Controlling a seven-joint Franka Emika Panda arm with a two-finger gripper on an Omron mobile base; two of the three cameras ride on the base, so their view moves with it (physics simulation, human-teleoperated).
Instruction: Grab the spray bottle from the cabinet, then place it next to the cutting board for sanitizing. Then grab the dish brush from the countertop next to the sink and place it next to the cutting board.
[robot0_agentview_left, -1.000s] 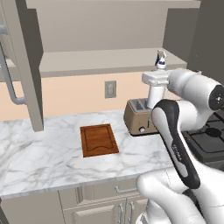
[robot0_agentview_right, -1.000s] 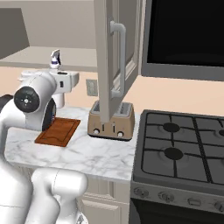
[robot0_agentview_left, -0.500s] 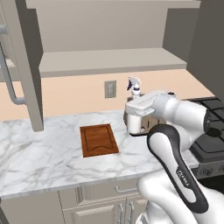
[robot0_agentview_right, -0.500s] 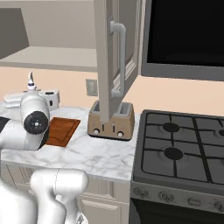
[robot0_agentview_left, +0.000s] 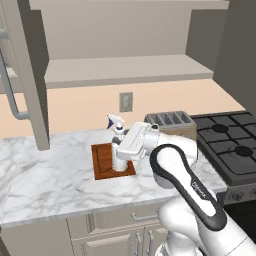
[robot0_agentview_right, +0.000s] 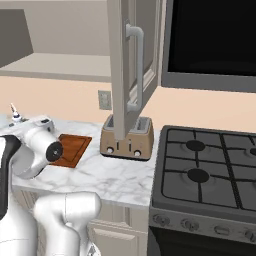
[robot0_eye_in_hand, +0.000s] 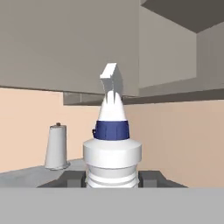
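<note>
Left base view, item one: I see the spray bottle (robot0_agentview_left: 119, 150) upright in the gripper (robot0_agentview_left: 120, 159), jaws clenched on its body, above the right part of the cutting board (robot0_agentview_left: 105, 160); whether its base touches the board I cannot tell. Item two: toaster (robot0_agentview_left: 172, 124) just right of the board on the countertop (robot0_agentview_left: 45, 170). Item three: cabinet (robot0_agentview_left: 125, 55) above, door open. Hand view: bottle (robot0_eye_in_hand: 112, 148) close between the fingertips; a paper towel roll (robot0_eye_in_hand: 57, 147) stands beyond.
</note>
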